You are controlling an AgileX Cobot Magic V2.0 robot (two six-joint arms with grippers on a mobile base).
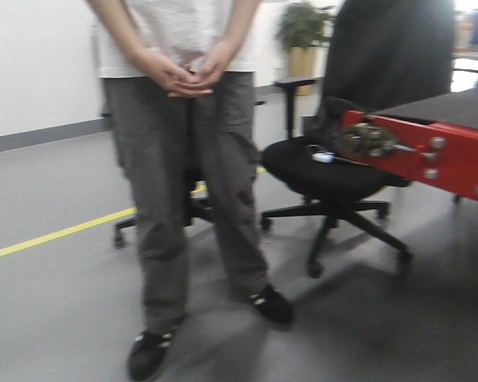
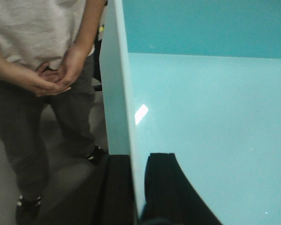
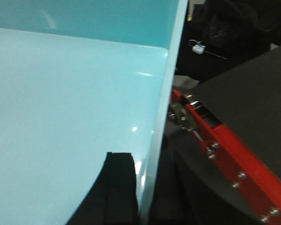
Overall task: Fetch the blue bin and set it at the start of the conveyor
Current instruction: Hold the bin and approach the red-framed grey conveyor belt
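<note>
While left gripper [image 2: 136, 161] and right gripper [image 3: 145, 164] each clamp a wall of one bin [image 2: 201, 117], a finger of each sits inside.

**Inspector:** Bearing surfaces?

**Assessor:** Two. The conveyor start [image 3: 253, 93] is a dark grey belt with a bolted red edge [image 3: 225, 150]. It lies right of the right gripper's [image 3: 143, 197] jaws, just past the blue bin [image 3: 61, 117] wall they clamp.

**Inspector:** And the other?

**Assessor:** The grey floor [image 2: 65, 173], left of and below the left gripper's [image 2: 138, 197] jaws. A person [image 2: 33, 117] in black shoes stands on it there. Also on it are a yellow line [image 1: 56, 233], a black office chair [image 1: 334, 171] at the belt's end, and a potted plant [image 1: 303, 40] farther back.
</note>
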